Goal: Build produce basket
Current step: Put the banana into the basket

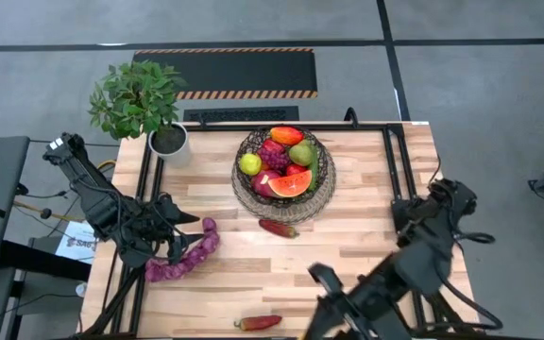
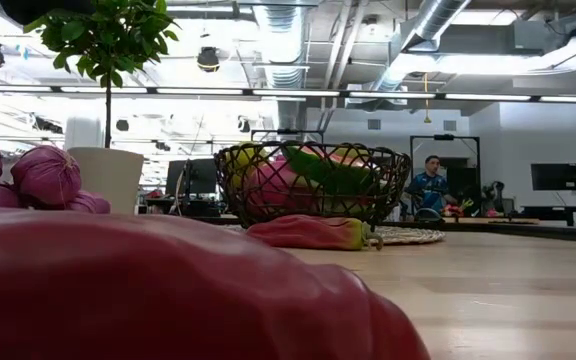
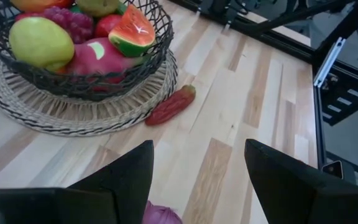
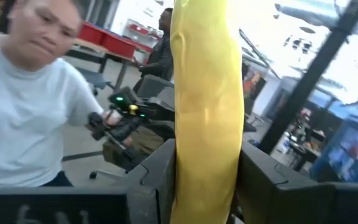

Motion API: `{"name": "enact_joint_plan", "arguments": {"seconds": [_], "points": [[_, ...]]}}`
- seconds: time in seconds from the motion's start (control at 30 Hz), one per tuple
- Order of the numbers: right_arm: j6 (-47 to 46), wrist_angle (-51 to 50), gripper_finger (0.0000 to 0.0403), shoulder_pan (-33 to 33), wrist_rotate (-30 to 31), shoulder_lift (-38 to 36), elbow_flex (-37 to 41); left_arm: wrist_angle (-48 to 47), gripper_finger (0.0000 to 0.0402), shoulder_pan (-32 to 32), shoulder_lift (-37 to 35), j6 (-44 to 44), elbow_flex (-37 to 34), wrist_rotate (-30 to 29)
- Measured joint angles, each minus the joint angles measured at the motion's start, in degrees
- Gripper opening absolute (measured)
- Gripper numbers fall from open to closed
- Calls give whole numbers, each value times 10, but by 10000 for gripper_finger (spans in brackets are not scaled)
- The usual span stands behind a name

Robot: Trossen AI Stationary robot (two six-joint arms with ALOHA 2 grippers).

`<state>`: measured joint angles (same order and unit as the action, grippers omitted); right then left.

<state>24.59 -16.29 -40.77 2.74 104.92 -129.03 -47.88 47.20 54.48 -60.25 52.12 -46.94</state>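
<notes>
Basket (image 1: 284,184): sits on the table's (image 1: 366,236) far middle, resting on a flat tan wicker mat (image 1: 253,206); dark wire mesh wall, upright.
In the basket: green apple (image 1: 249,164) on the left, purple grapes (image 1: 273,153), orange-red fruit (image 1: 286,135) at the far side, a green pear-like fruit (image 1: 301,154), pink dragon fruit (image 1: 270,183) and watermelon slice (image 1: 293,184) at the near side.
Red pepper (image 1: 279,228): lies on the wood just beside the mat's near edge, outside the basket.
Second pepper (image 1: 259,323): lies at the table's near edge, well apart from the basket.
Purple string (image 1: 186,257): a curved chain of purple bulbs on the left of the table, next to the left gripper.
Left gripper (image 1: 179,222): well above the left side of the table, pointing toward the basket; in the left wrist view its fingers (image 3: 124,177) are spread wide with bare wood between them and a purple bulb (image 3: 162,216) just below.
Right gripper (image 1: 321,276): over the table's near right part, well away from the basket; the right wrist view shows its fingers (image 4: 159,171) pinching a yellow banana (image 4: 206,106), which stands upright between them.
Plant (image 1: 138,99): green, in a white pot (image 1: 169,143) at the far left corner.
Room: a person in a white shirt (image 4: 27,118) shows behind the banana in the right wrist view.
</notes>
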Motion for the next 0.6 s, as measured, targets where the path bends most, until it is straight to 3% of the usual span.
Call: {"name": "enact_joint_plan", "arguments": {"seconds": [0.33,0.4,0.47,0.6], "points": [[14,-29,148,-47,-3,0,0,-1,237,0,0,11,0,0],[9,-56,147,-47,27,0,0,-2,237,0,0,11,0,0],[-5,-96,147,-46,116,0,0,-2,237,0,0,11,0,2],[-43,-177,148,-28,408,0,0,-2,237,0,0,11,0,11]]}}
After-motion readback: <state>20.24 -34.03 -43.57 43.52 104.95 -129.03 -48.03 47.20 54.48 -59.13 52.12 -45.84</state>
